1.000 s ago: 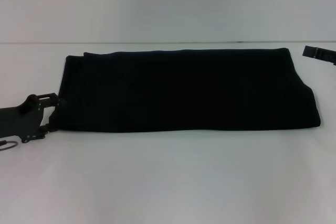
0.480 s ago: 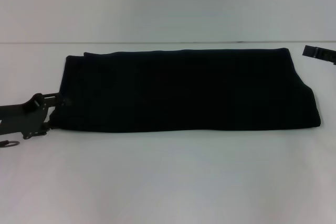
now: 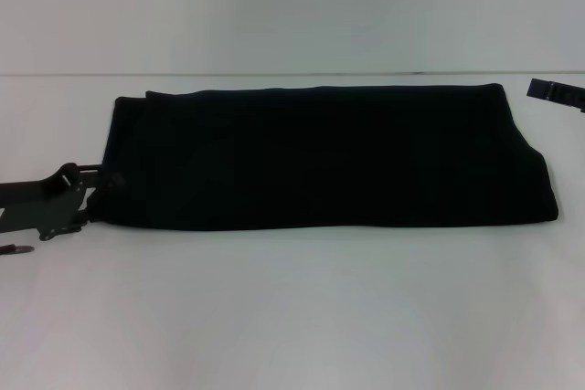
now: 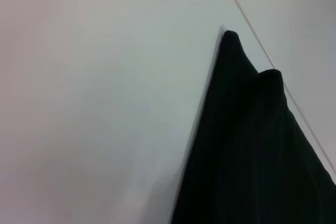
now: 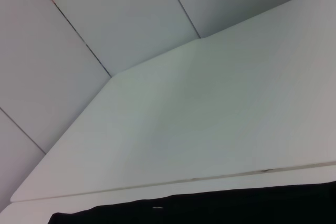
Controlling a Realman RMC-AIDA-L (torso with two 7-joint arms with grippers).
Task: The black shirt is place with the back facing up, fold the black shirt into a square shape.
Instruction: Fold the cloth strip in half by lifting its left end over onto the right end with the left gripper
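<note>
A: Staying at the shirt's [image 3: 329, 157] left edge, the left tool [image 3: 94, 191] now sits flatter against the surface [image 3: 292, 317] than a second ago, when it was tilted up a little. Its tip is right at the shirt's near-left corner.

B: Has the cloth moved with it?

A: No. The shirt's outline matches the earlier pictures: a long dark band lying flat on the surface, wider than it is deep, with a second layer edge showing at its far-left corner.

B: So what does that mean for the fold?

A: My guess is the lengthwise folds are done and the tool is lining up to pick the left end and carry it toward the right end. That fold has not begun.

B: Is the left tool spread or pinching?

A: Spread, though the fingers are dark against dark cloth, and the left wrist view shows only the shirt's edge [image 4: 252, 150] and bare surface.

B: And the right tool?

A: The right tool [image 3: 556, 94] hangs just past the shirt's far-right corner, apart from the cloth. Spread or pressed together, I cannot tell.

B: Any writing or labels?

A: None readable. The shirt's upper side is plain black, and nothing is printed on the surface.
</note>
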